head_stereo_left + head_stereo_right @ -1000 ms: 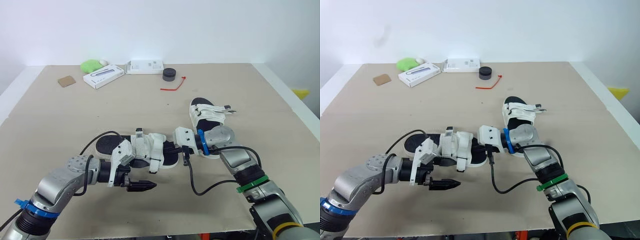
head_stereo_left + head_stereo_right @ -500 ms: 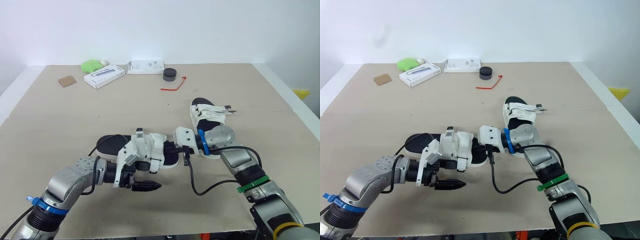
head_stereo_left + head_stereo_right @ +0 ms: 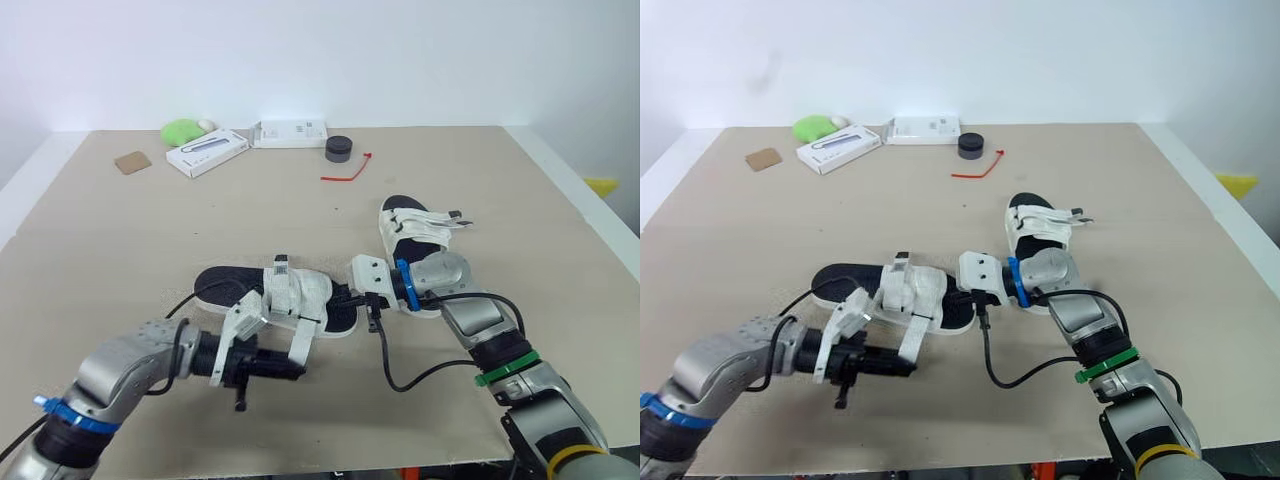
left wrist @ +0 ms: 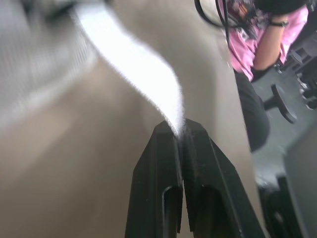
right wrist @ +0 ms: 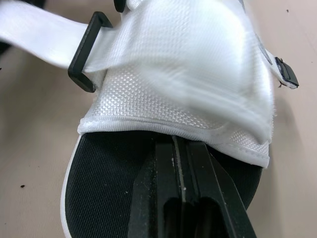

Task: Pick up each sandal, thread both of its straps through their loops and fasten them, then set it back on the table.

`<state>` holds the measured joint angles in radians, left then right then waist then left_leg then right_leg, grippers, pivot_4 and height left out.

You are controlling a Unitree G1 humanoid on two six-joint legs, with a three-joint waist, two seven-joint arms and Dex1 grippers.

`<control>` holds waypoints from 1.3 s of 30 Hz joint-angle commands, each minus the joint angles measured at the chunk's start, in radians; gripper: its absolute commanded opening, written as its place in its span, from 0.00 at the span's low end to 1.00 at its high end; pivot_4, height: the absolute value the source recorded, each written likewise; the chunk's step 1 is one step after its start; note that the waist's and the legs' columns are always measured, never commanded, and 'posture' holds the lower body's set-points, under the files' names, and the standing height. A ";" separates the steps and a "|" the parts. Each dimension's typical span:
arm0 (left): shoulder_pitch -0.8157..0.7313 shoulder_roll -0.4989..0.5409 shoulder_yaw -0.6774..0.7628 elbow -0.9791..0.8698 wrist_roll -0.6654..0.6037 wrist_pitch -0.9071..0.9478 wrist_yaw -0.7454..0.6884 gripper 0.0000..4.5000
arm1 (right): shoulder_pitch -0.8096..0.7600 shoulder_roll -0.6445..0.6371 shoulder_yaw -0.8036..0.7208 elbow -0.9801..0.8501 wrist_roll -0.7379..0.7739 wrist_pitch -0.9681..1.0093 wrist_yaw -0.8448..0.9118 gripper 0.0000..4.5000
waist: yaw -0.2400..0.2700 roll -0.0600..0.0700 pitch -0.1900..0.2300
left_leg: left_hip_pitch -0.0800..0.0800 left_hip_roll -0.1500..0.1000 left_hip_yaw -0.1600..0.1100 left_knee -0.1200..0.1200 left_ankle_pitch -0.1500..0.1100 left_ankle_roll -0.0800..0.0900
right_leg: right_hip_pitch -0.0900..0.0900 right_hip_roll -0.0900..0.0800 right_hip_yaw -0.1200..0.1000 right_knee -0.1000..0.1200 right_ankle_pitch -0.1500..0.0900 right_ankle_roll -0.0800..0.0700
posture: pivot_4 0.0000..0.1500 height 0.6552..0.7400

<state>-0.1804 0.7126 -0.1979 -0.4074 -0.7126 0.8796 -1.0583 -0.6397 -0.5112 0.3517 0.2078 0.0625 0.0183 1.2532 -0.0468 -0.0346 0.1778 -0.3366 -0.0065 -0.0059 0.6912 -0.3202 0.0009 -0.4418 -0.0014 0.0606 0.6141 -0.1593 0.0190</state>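
Left eye view: a near sandal with a black sole and white upper lies flat on the desk, lengthwise across the robot's front. The left tool sits low, just in front of it, and pinches the free end of a white strap that hangs forward from the upper. The right tool meets the sandal's right end. A far sandal rests farther back and to the right, well apart from the left tool, with its straps loose. Along the back edge sit a green object, a white box, a white device, a black puck, a red tie and a brown card.

Left wrist view: the two black fingers are pressed narrow on the strap's tip, and the strap runs away from them, curving above the desk. A person in a pink top sits beyond the desk edge.

Right wrist view: the fingers are closed together, their tips on the black footbed under the white upper. Whether they clamp anything cannot be told. A black loop has a strap passing through it.
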 commanded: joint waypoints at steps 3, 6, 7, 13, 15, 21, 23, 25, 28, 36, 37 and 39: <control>0.088 0.071 0.022 -0.116 -0.036 -0.016 -0.048 0.01 | 0.003 -0.009 0.010 0.003 -0.016 0.006 0.008 0.00 | 0.000 0.000 0.000 | 0.000 0.000 0.000 0.000 0.000 0.000 | 0.000 0.000 0.000 0.000 0.000 0.000 | 1.00 1.00; 0.126 0.089 0.029 -0.156 -0.050 -0.019 -0.044 0.01 | 0.001 -0.005 0.011 0.007 -0.017 0.005 0.011 0.00 | -0.001 0.000 0.000 | 0.000 0.001 0.000 0.000 0.000 0.000 | 0.000 0.000 0.000 0.000 -0.001 0.000 | 1.00 1.00; 0.130 0.087 0.030 -0.160 -0.050 -0.020 -0.040 0.01 | 0.001 -0.004 0.011 0.008 -0.017 0.005 0.012 0.00 | -0.001 0.000 0.000 | 0.001 0.001 0.000 -0.001 0.000 0.000 | 0.000 0.001 0.000 0.000 -0.001 -0.001 | 1.00 1.00; 0.126 0.080 0.018 -0.169 0.005 -0.093 -0.030 0.08 | -0.003 0.004 0.016 0.013 -0.017 0.003 0.014 0.00 | 0.000 0.000 0.000 | 0.001 0.001 0.000 -0.001 0.000 0.000 | 0.000 0.001 -0.001 0.000 -0.001 -0.002 | 1.00 1.00; 0.119 0.098 0.010 -0.175 0.042 -0.151 -0.060 0.21 | -0.004 0.003 0.016 0.013 -0.017 0.002 0.015 0.00 | 0.000 0.000 0.000 | 0.001 0.001 0.000 -0.001 0.000 0.000 | 0.000 0.001 -0.001 0.000 -0.001 -0.002 | 1.00 1.00; 0.089 0.167 -0.001 -0.147 0.229 -0.451 -0.172 0.79 | -0.005 0.000 0.015 0.016 -0.016 0.001 0.019 0.00 | 0.001 0.000 0.000 | 0.001 0.001 0.000 -0.001 0.000 0.000 | 0.000 0.001 -0.001 0.000 -0.001 -0.002 | 1.00 1.00; 0.072 0.180 -0.005 -0.113 0.318 -0.584 -0.192 0.99 | -0.007 -0.001 0.014 0.018 -0.015 0.000 0.021 0.00 | 0.001 0.000 0.000 | 0.001 0.001 0.001 -0.001 0.000 0.000 | 0.000 0.000 -0.001 0.000 -0.001 -0.002 | 1.00 1.00; 0.042 0.195 -0.007 -0.044 0.417 -0.759 -0.222 0.99 | -0.008 -0.001 0.015 0.020 -0.016 -0.001 0.023 0.00 | 0.002 0.000 0.000 | 0.001 0.001 0.001 -0.001 0.000 0.000 | 0.000 0.000 -0.001 0.000 -0.001 -0.002 | 1.00 1.00; 0.000 0.192 -0.014 0.056 0.534 -1.013 -0.243 0.99 | -0.011 0.000 0.015 0.024 -0.017 -0.004 0.024 0.00 | 0.002 0.000 0.000 | 0.001 0.001 0.002 -0.001 0.000 0.000 | 0.000 0.000 -0.001 0.000 -0.001 -0.003 | 1.00 1.00; -0.104 0.080 -0.058 0.270 0.716 -1.646 -0.142 0.99 | -0.011 0.000 0.015 0.022 -0.017 -0.005 0.027 0.00 | 0.002 0.000 0.000 | 0.001 0.000 0.006 -0.001 0.000 0.001 | 0.000 -0.004 -0.001 -0.001 0.005 -0.007 | 1.00 1.00; -0.120 0.064 -0.062 0.283 0.727 -1.711 -0.122 0.99 | -0.009 -0.003 0.014 0.021 -0.017 -0.006 0.028 0.00 | 0.002 0.000 0.000 | 0.001 0.000 0.006 -0.001 0.000 0.001 | 0.000 -0.004 -0.001 -0.001 0.005 -0.007 | 1.00 1.00; -0.142 0.039 -0.068 0.300 0.740 -1.788 -0.083 0.99 | -0.007 -0.005 0.013 0.020 -0.017 -0.006 0.028 0.00 | 0.003 0.000 0.000 | 0.001 0.000 0.006 -0.001 -0.001 0.001 | 0.000 -0.005 -0.001 -0.001 0.005 -0.007 | 1.00 1.00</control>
<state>-0.3019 0.7606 -0.2637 -0.1086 0.0218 -0.8303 -1.1811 -0.6499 -0.5046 0.3593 0.2203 0.0648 0.0059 1.2806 -0.0442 -0.0348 0.1776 -0.3355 -0.0064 0.0001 0.6901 -0.3208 0.0021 -0.4418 -0.0062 0.0597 0.6126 -0.1543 0.0122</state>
